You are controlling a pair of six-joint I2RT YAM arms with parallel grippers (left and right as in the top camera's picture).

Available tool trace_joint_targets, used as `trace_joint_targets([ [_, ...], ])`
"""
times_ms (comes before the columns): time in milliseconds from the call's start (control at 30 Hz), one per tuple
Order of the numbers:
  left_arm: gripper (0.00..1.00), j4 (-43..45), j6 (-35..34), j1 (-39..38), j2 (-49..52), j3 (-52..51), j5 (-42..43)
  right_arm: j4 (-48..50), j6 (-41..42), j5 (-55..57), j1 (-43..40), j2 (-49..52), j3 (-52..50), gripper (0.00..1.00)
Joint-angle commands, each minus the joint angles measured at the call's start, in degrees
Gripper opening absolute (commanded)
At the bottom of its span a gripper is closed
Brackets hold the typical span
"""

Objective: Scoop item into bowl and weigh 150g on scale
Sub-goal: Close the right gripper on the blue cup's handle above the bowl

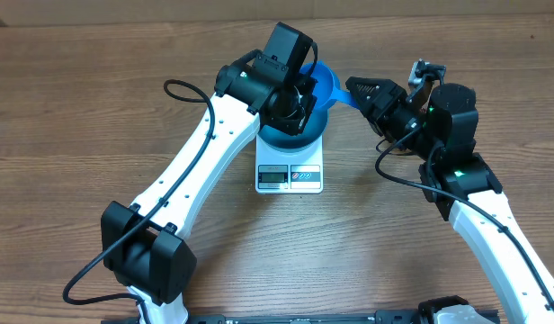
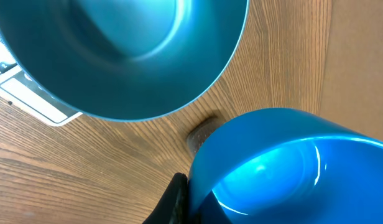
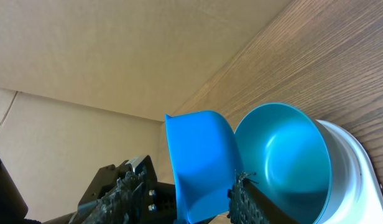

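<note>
Overhead: round bright blue bowl (image 1: 281,137) sits on the flat white square scale (image 1: 290,175), mid wooden table (image 1: 79,90). Left gripper (image 1: 295,101) hangs over the bowl and hides its inside. Small blue plastic scoop (image 1: 324,83) hangs over the bowl's far-right rim, its handle running to the right gripper (image 1: 360,90).

Left wrist: bowl (image 2: 117,50) and scale (image 2: 30,93) seen from above. Scoop (image 2: 285,168) close by, one dark finger (image 2: 175,200) at its edge. Left gripper fully closed; a hold on anything not discernible.

Right wrist also shows the bowl (image 3: 285,155) with its smooth inside in view. Scoop (image 3: 198,162) sits between part-spread fingers (image 3: 247,199). Pinched or not, cannot tell.
</note>
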Motion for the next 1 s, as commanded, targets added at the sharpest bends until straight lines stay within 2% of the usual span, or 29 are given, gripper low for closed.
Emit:
trace_joint_targets([
  [0,0.04,0.0,-3.3,-1.3,0.0,1.5,0.4,0.3,-0.2,0.6,0.3,-0.3,1.0,0.46],
  [233,0.04,0.0,-9.7,-3.1,0.0,1.5,-2.3,0.3,-0.1,2.1,0.3,-0.3,1.0,0.44],
  [333,0.04,0.0,-11.0,-3.5,0.0,1.5,-2.4,0.3,-0.2,2.6,0.3,-0.3,1.0,0.34],
  [400,0.05,0.0,-11.0,-3.5,0.0,1.5,-2.6,0.3,-0.2,2.6,0.3,-0.3,1.0,0.31],
  [733,0.04,-0.6,-11.4,-3.4,0.0,1.5,-3.7,-0.4,-0.2,3.5,0.3,-0.3,1.0,0.3],
  [967,0.04,-0.1,-12.2,-3.3,0.0,1.5,-3.7,-0.7,-0.2,3.6,0.3,-0.3,1.0,0.14],
])
